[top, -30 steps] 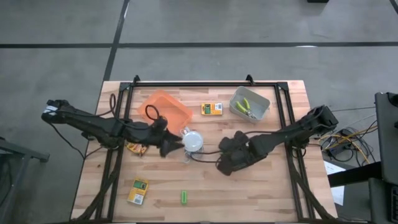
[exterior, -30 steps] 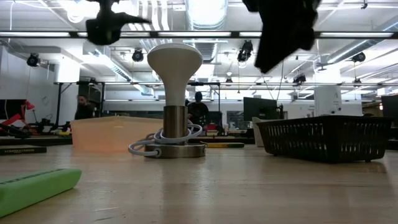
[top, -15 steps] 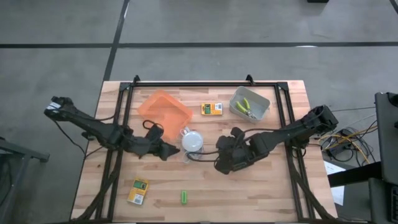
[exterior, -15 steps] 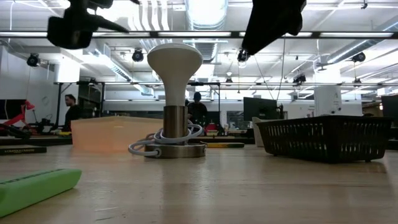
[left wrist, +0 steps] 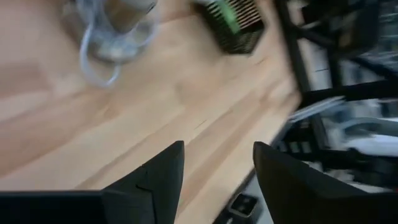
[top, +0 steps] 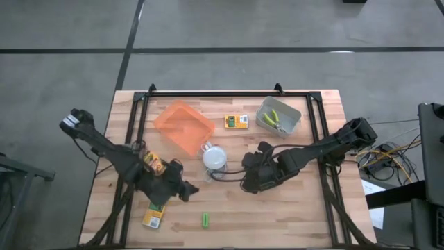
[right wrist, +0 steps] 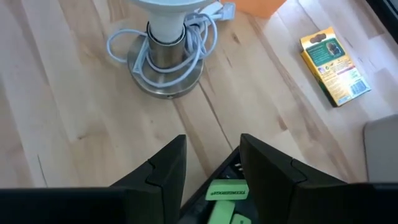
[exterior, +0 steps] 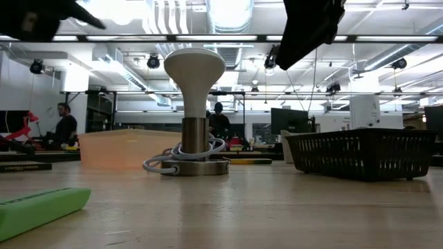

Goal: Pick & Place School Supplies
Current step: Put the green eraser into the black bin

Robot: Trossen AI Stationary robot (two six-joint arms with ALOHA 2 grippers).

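Table [top: 305,208]: pale, smooth wood planks.
Lamp [top: 215,157]: round white dome.
Green chunk [top: 206,220]: stubby, bright, in front of the lamp.
Left gripper [top: 189,192]: fingers apart, holding nothing.
Right gripper [top: 248,179]: fingers apart, beside the lamp.

Grey floor [top: 277,28], seemingly concrete.

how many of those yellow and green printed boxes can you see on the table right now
3: one box at the far side between the orange tray and grey bin, one beside the left arm, one at the near-left by the left gripper. The arms could hide others.
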